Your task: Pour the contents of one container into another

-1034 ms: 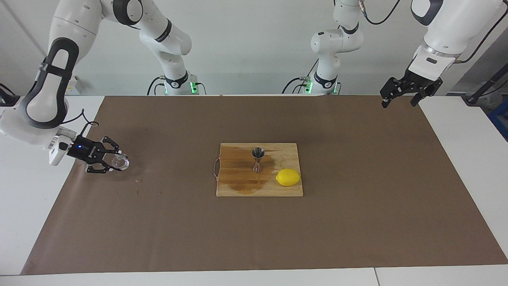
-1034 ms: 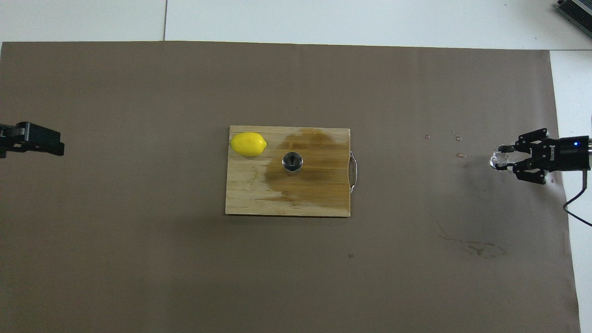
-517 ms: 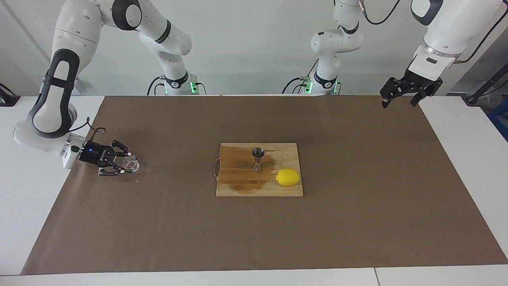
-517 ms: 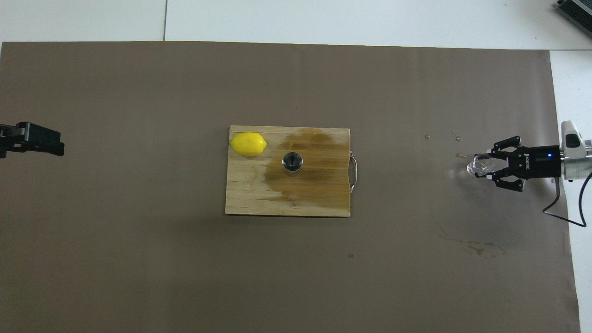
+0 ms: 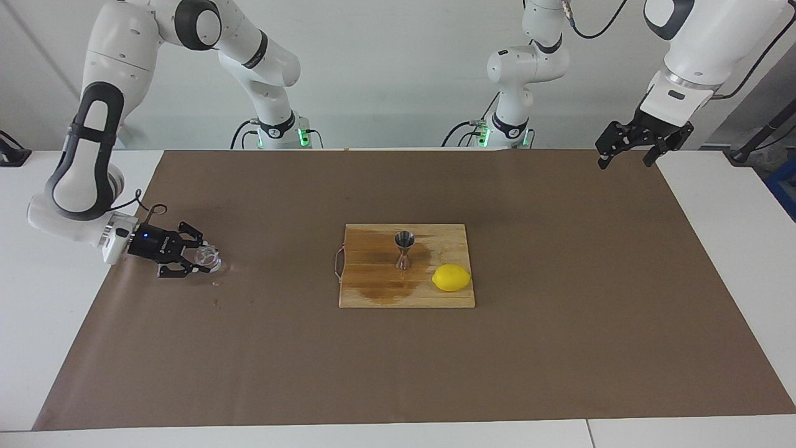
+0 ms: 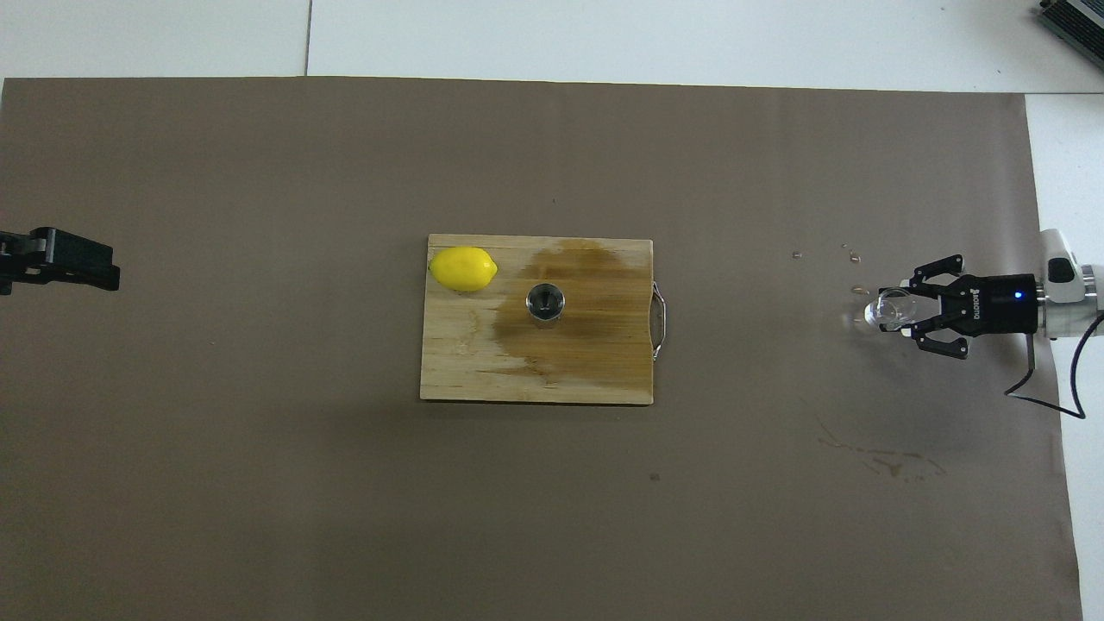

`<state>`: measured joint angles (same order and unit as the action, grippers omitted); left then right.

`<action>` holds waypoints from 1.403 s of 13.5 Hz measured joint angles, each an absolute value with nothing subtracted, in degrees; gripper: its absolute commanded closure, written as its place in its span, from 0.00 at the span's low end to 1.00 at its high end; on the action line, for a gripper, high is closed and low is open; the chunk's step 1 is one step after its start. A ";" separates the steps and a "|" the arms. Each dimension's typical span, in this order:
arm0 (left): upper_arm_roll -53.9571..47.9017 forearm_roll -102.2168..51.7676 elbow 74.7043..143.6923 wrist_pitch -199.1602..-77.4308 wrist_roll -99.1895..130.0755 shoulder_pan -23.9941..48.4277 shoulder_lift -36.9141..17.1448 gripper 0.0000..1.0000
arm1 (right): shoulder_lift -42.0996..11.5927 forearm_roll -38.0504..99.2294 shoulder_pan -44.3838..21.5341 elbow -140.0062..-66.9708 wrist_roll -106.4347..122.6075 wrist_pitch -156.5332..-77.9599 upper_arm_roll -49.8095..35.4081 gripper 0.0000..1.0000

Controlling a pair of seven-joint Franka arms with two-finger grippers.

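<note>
**Glass in hand at the desk's edge, pour looks done or never landed**

Landmark: the cutting board (image 5: 407,266), mid desk (image 5: 559,348).

Right tool (image 5: 200,259) is low over the brown mat, well apart from the board toward the right arm's end of the desk. It's pinching the clear glass vessel (image 5: 208,256) w/ fingers pressed onto it; overhead view shows the same grip (image 6: 897,309). Can't tell if the glass touches the mat or hangs just above it. Can't tell if any liquid is left inside.

Steel jigger (image 5: 404,249) stands upright on the board, roughly its middle, mouth up (image 6: 545,302). A lemon (image 5: 451,277) lies on the board just beside the jigger, toward the left arm's end. Wide dark wet stain (image 6: 573,315) spreads on the wood around the jigger's foot. A few droplets (image 6: 854,255) sit on the mat near the glass.

Left tool (image 5: 634,144) waits up in the air, well apart from the board at the left arm's end, fingers spread, holding nothing.

Progress, my read: glass is grasped, but it's nowhere near the jigger. The stain suggests liquid already went at the jigger and partly missed. So either the pour is over and the glass only needs setting down & releasing, or it's yet to be carried to the jigger and tipped. Can't settle which from here.
</note>
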<state>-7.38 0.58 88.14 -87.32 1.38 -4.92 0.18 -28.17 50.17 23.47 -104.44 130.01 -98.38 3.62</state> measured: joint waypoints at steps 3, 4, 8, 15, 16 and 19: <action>-7.38 0.58 88.14 -87.32 1.38 -4.92 0.18 0.00 | -28.60 50.19 23.68 -104.45 131.33 -98.36 3.63 0.82; -7.38 0.58 88.14 -87.32 1.38 -4.92 0.18 0.00 | -28.83 50.19 23.86 -104.46 131.87 -98.36 3.63 0.59; -7.38 0.58 88.14 -87.32 1.38 -4.92 0.18 0.00 | -29.30 51.64 24.18 -104.08 132.57 -96.39 3.57 0.00; -7.38 0.58 88.14 -87.32 1.38 -4.92 0.18 0.00 | -23.32 51.10 20.87 -100.08 105.58 -100.20 3.45 0.00; -7.38 0.58 88.14 -87.32 1.38 -4.92 0.18 0.00 | -20.75 48.19 19.46 -100.05 98.23 -102.63 3.45 0.00; -7.38 0.58 88.14 -87.32 1.38 -4.92 0.18 0.00 | -13.63 38.62 15.75 -100.11 76.79 -108.95 3.50 0.00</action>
